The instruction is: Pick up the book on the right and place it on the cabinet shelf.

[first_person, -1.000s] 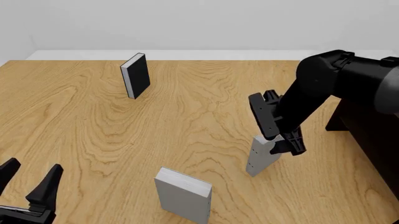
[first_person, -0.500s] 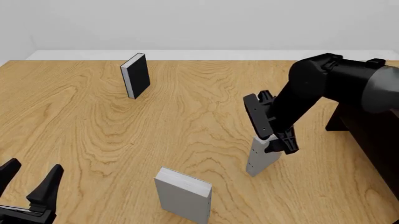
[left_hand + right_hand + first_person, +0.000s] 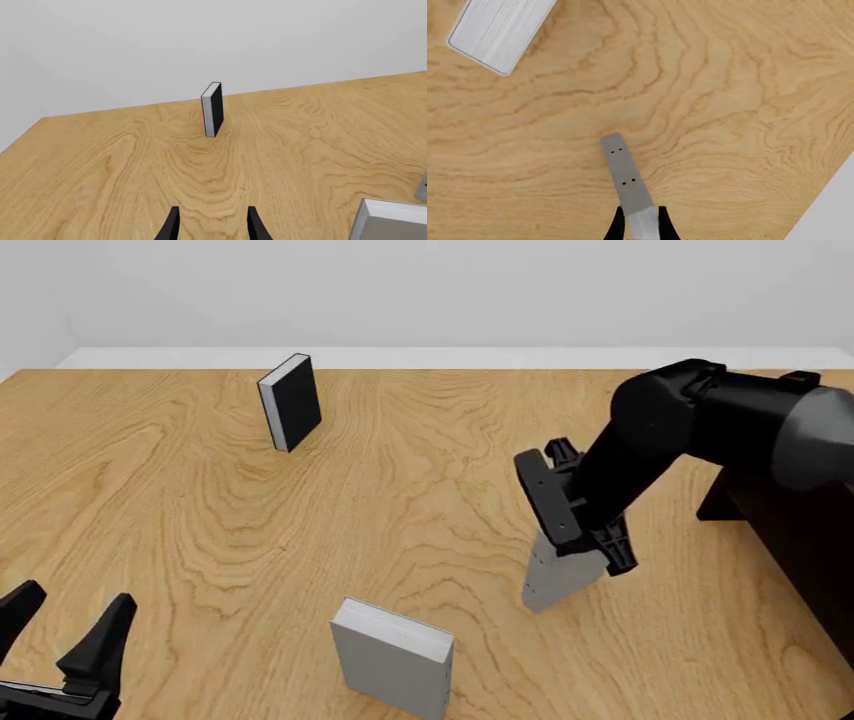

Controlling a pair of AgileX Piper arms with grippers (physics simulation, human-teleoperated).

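Right of centre in the front view, the right gripper [image 3: 577, 540] is clamping the top end of the book [image 3: 553, 580], its jaws closed narrowly against the two broad faces. The book is standing tilted, its lower end at or just above the tabletop [image 3: 400, 500]; contact cannot be told. In the right wrist view, the same gripper [image 3: 639, 225] is showing at the bottom centre with the dark fingers [image 3: 616, 227] pressing either side of the slim grey book [image 3: 626, 177], which is extending away from the camera. Four tiny dark dots are showing along its narrow face, in two pairs. No writing or brand is readable on any cover.

At the right edge of the front view, the cabinet shelf [image 3: 801, 530] is standing as a very dark block, partly cut off by the frame and partly behind the right arm, near the held book but apart from it.

At the lower left of the front view, the left gripper [image 3: 60, 640] is hovering with jaws spread wide, holding nothing. The left wrist view is showing the fingertips [image 3: 171, 227] parted over bare wood.

A broader plain grey book [image 3: 391, 658] is standing at bottom centre. A black-covered book [image 3: 290, 401] with white pages is standing upright at the upper left.
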